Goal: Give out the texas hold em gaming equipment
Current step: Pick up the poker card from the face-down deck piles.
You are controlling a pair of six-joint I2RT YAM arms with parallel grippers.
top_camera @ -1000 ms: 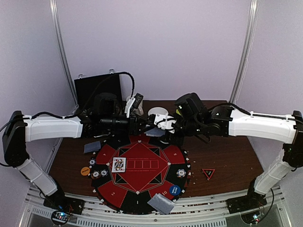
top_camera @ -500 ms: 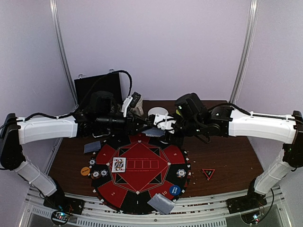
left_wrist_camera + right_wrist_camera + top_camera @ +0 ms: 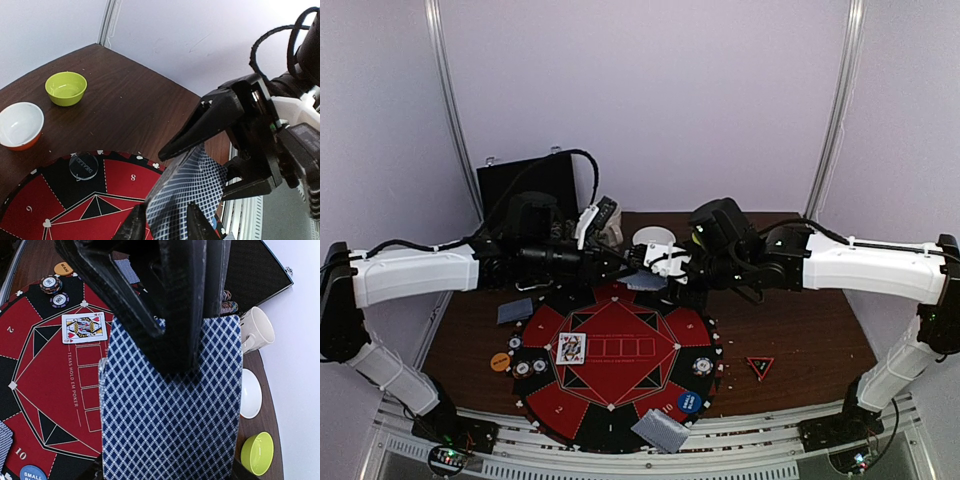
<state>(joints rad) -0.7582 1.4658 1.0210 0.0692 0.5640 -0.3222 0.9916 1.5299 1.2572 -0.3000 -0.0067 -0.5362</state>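
A stack of blue-grey-backed playing cards (image 3: 170, 410) hangs above the mat's far edge, with my right gripper (image 3: 657, 272) shut on it. My left gripper (image 3: 166, 225) meets it from the left. Its fingers (image 3: 175, 300) are pinched on the top card's (image 3: 185, 190) edge. On the round mat (image 3: 610, 400) lie a face-up card (image 3: 571, 347), striped chips (image 3: 530, 367) and a blue disc (image 3: 689, 402). An orange disc (image 3: 500, 362), a loose card (image 3: 515, 311) and a red-black triangle marker (image 3: 759, 366) lie on the table. More cards (image 3: 660, 430) sit at the mat's near edge.
A green bowl (image 3: 66, 88), a white bowl (image 3: 20, 125) and a white mug (image 3: 256, 330) stand behind the mat. An open black case (image 3: 525, 185) stands at the back left. A clear dealer disc (image 3: 83, 166) lies on the mat's far rim.
My left arm has drawn back a little to the left and its jaws have narrowed onto the top card. The right arm has stayed still, holding the cards.
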